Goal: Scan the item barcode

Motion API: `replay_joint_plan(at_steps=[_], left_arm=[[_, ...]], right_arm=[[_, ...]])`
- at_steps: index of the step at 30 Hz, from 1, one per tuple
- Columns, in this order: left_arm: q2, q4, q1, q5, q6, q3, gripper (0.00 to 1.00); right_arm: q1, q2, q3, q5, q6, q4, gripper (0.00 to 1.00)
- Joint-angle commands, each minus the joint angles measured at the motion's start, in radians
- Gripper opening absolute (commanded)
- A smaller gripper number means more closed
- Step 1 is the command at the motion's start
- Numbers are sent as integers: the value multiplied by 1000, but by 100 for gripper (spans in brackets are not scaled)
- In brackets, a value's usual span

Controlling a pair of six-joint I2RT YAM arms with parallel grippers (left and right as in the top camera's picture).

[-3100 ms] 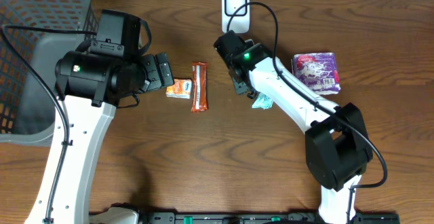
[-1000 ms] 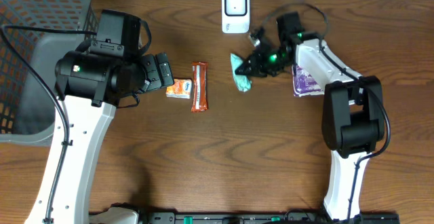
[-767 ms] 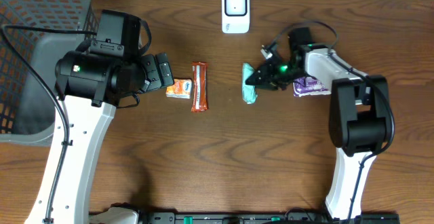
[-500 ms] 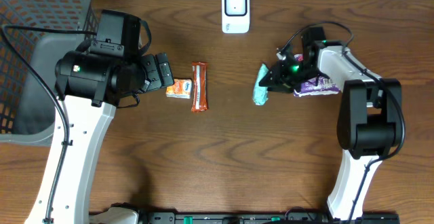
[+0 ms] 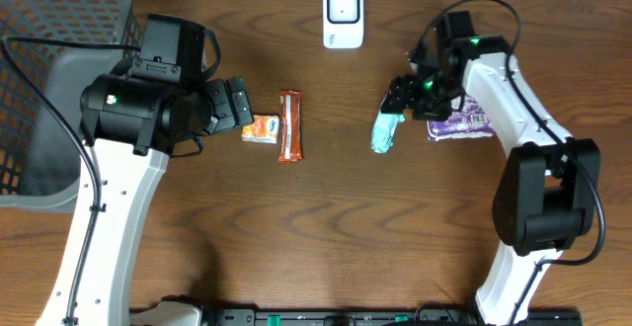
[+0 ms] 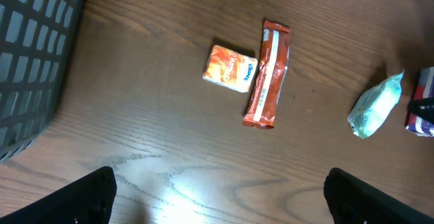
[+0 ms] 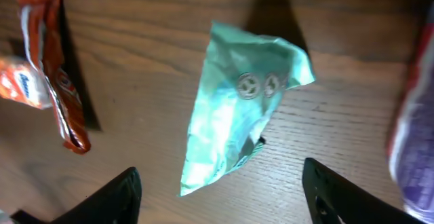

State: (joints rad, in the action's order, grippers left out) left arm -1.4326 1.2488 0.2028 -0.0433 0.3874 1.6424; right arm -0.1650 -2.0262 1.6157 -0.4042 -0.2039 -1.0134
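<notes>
Dark wood grain fills your desk, and the white scanner stands at the middle of its far edge. Your green packet lies flat on the bare wood toward the right side, well apart from the scanner and just beside the purple pack. Your right pincer hangs over it with its fingers spread wide; the wrist view shows nothing pinched and neither finger touching the wrapper. You cannot tell from this whether the packet's barcode has gone past the scanner; lying where it does, it reads either as finished with or as needing a fresh pickup and a pass under the window. Your left pincer is spread too, empty, near the left side. A red bar and an orange sachet lie touching each other nearer the middle, apparently untouched, so they are probably left to do. A grey basket sits at the far left corner. Nothing blocks the path to the scanner.
</notes>
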Motion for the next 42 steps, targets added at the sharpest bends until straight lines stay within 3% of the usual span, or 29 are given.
replay_joint_plan(at_steps=[1, 12, 26, 28, 36, 42], left_arm=[[3, 0, -3, 6, -9, 13, 98], [3, 0, -3, 5, -9, 13, 98], [3, 0, -3, 5, -9, 13, 98], [3, 0, -3, 5, -9, 13, 98], [3, 0, -3, 6, -10, 13, 98], [3, 0, -3, 5, -9, 13, 98]], right_arm=[[-50, -12, 7, 31, -44, 0, 63], [-248, -34, 5, 587, -344, -19, 61], [-303, -128, 4, 644, -429, 34, 58], [-303, -133, 5, 607, -414, 53, 50], [-254, -124, 34, 393, -319, 88, 1], [-154, -124, 118, 55, -192, 71, 1]])
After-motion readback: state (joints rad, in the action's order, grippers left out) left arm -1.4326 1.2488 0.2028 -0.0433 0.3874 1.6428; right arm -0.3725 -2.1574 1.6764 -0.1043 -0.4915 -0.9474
